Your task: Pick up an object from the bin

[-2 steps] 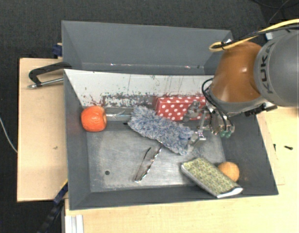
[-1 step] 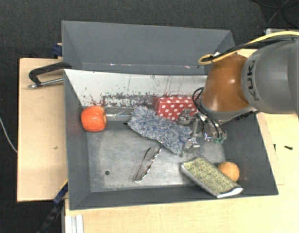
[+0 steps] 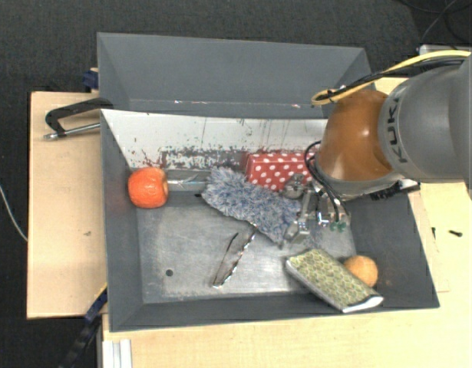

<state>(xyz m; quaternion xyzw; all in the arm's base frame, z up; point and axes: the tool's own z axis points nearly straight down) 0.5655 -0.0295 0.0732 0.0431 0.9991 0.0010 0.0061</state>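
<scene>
My gripper (image 3: 302, 222) hangs low in the right half of the bin, at the right end of a fluffy blue-grey duster (image 3: 247, 198) that lies slantwise across the middle. Its fingertips seem to touch the duster's edge; whether anything is between them I cannot tell. Just behind the gripper lies a red box with white dots (image 3: 278, 168). In front of it, near the front wall, rests a green patterned sponge-like block (image 3: 330, 279) with a small orange ball (image 3: 362, 269) beside it.
An orange round fruit-like thing (image 3: 148, 187) sits at the left wall. Metal tongs (image 3: 233, 257) lie on the floor at centre front. The arm with its orange cover reaches in from the right over the rim.
</scene>
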